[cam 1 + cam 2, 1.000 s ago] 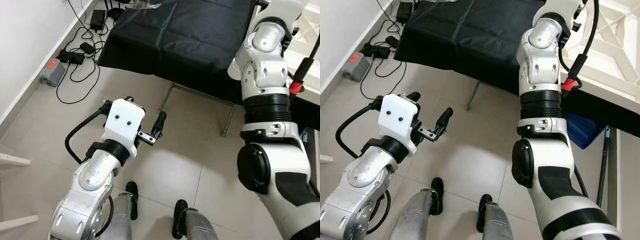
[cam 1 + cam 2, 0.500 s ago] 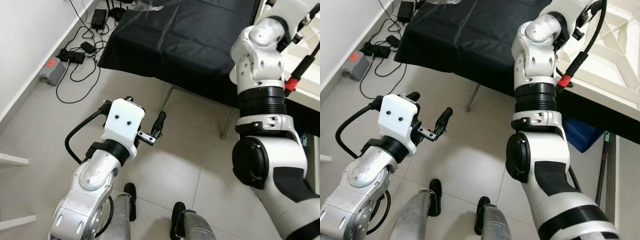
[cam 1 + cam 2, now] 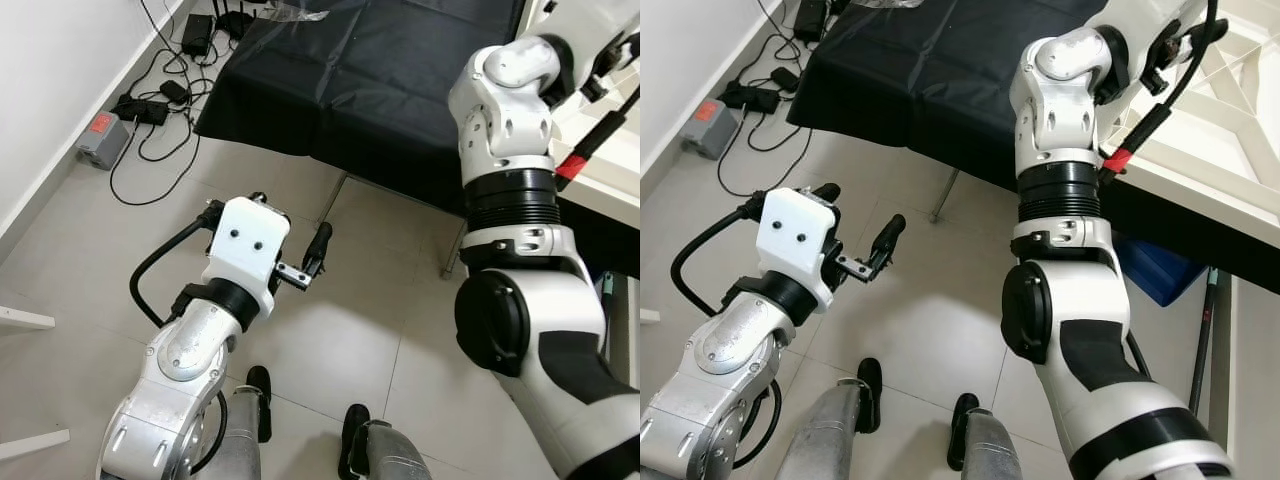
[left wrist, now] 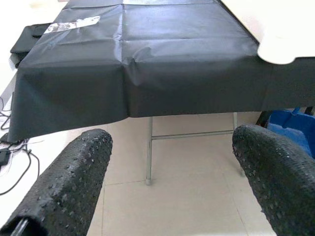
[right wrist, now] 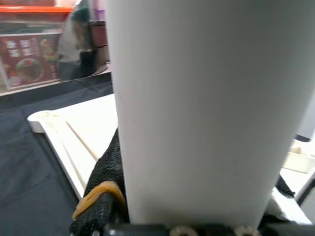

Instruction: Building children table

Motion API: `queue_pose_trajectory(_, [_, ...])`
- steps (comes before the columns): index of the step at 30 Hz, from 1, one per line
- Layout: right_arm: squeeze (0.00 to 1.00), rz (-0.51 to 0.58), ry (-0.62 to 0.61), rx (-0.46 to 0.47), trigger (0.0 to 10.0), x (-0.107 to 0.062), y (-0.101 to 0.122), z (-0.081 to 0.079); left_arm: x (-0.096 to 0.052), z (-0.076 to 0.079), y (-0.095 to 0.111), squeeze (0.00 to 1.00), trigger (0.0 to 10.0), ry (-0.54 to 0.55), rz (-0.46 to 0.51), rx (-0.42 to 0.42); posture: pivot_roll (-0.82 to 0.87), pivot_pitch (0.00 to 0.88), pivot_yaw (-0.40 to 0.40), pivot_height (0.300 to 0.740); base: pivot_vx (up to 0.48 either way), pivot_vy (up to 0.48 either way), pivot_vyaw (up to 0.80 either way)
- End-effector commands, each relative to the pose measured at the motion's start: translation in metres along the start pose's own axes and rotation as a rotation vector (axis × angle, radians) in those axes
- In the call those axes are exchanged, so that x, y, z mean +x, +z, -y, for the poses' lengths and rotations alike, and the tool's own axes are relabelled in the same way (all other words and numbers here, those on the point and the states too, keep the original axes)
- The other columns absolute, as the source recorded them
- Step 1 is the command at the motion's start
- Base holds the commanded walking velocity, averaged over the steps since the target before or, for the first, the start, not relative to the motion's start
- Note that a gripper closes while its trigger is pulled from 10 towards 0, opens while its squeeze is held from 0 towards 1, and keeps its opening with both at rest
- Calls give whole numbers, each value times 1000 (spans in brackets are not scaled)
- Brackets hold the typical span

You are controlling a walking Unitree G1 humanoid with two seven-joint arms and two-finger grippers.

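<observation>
Swinging further left at upper right, the right hand (image 5: 162,216) stays clenched on a white post (image 5: 197,108) above the counter (image 3: 380,80), while the left hand (image 3: 290,245) hangs released.

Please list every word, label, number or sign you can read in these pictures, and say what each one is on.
No text can be read.
Poster, red, in the background behind the white post: has lettering and food pictures, too blurred to read.
Grey box on the floor by the wall: red sticker, too small to read.
White label on the black tablecloth: print too blurred to read.
</observation>
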State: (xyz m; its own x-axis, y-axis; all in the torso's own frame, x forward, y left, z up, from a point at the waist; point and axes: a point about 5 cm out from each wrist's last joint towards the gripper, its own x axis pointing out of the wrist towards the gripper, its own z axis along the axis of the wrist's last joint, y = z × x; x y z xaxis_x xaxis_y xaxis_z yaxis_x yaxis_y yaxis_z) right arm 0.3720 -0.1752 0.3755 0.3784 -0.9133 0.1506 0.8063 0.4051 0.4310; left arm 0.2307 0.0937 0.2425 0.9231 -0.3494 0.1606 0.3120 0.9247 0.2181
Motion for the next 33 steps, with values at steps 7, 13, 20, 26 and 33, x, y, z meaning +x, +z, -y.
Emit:
queue_pose_trajectory(7, [0, -174, -192, -185, 10000, -2, -70, 29, -1, 3, -1, 0, 10000, -7, -3, 0, 194, 438, -64, 740, 0, 0, 0])
queue_pose_trajectory(13, [0, -164, -271, -189, 10000, 1, -67, 31, -2, 3, -1, 0, 10000, -2, -4, 1, 193, 438, -67, 740, 0, 0, 0])
queue_pose_trajectory(20, [0, -176, -261, -189, 10000, 2, -67, 28, -2, 4, 0, 0, 10000, -1, -2, -3, 188, 432, -76, 740, 0, 0, 0])
queue_pose_trajectory(26, [0, -159, -261, -227, 10000, 4, -66, 26, -2, 6, 0, 0, 10000, 1, 0, -7, 185, 423, -83, 740, 0, 0, 0])
queue_pose_trajectory(33, [0, -165, -383, -257, 10000, 1, -67, 30, -3, 8, -1, 0, 10000, 3, 1, -10, 188, 400, -87, 740, 0, 0, 0])
